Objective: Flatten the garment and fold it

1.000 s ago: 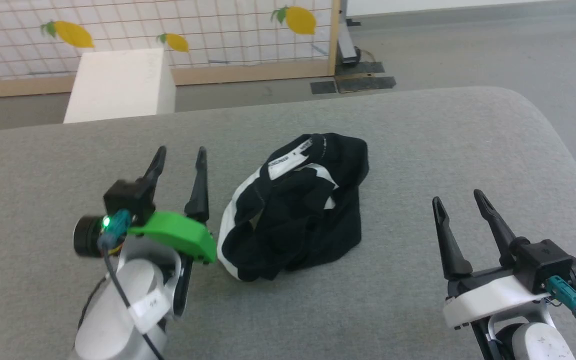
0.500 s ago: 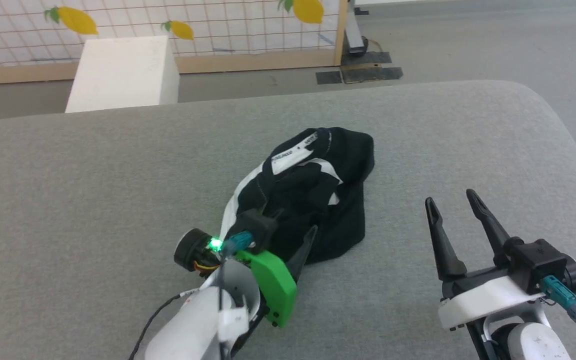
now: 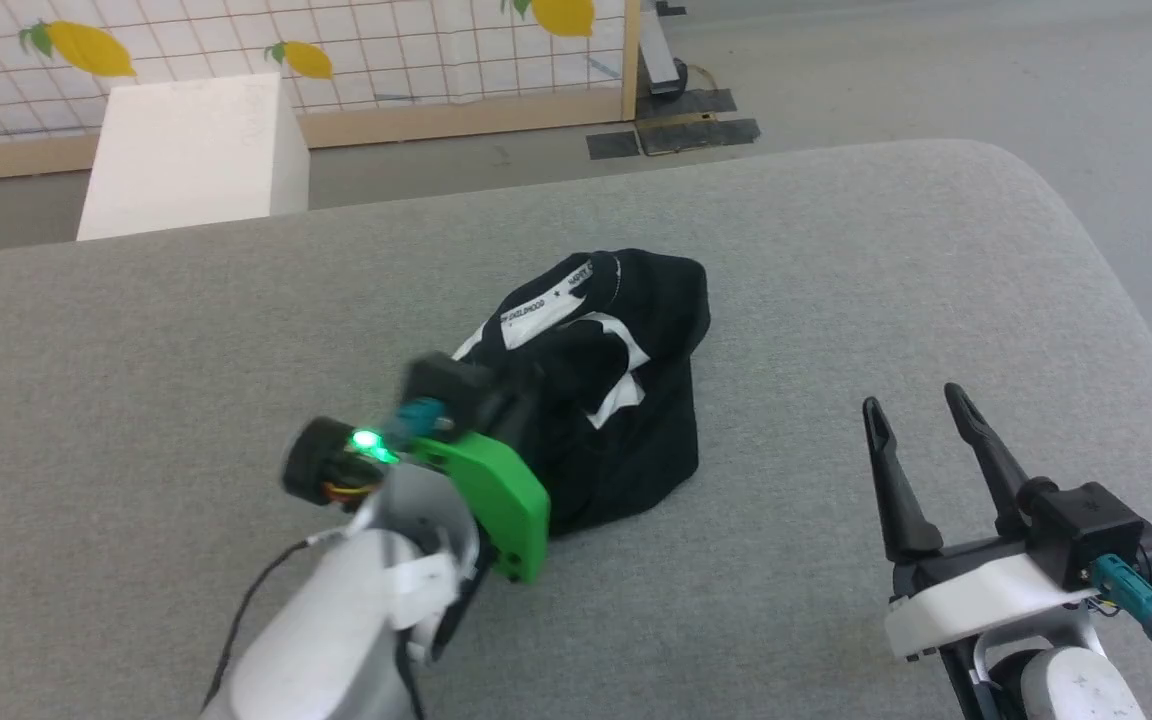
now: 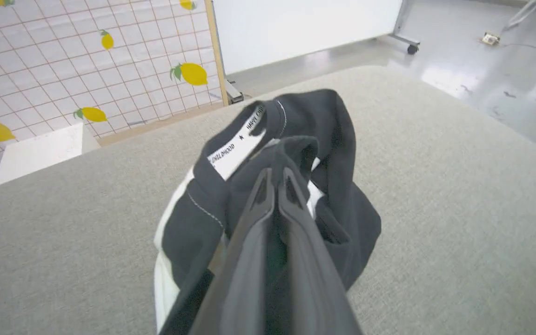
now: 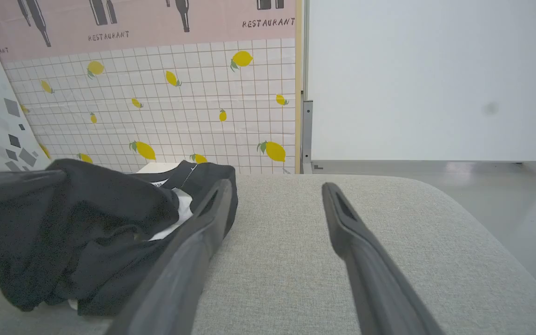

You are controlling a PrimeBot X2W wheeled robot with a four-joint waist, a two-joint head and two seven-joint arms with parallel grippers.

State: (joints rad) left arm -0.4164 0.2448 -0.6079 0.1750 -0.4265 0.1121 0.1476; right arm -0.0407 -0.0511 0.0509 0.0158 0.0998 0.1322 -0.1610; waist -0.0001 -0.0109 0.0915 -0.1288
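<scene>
Garment (image 3: 626,400): crumpled black-and-white heap, frame centre, on grey desk (image 3: 836,250). Left claw (image 4: 275,179): closed on a black fold at its lower-left side. Right claw (image 3: 913,398): open, lower right, well apart.

Robot lab: printed lemon-tile backdrop (image 5: 156,116), padded table (image 3: 886,250).

Bunched on the grey surface (image 3: 186,330) lies the garment (image 3: 651,440) (black mostly outward); lettered white neck strip showing.
</scene>
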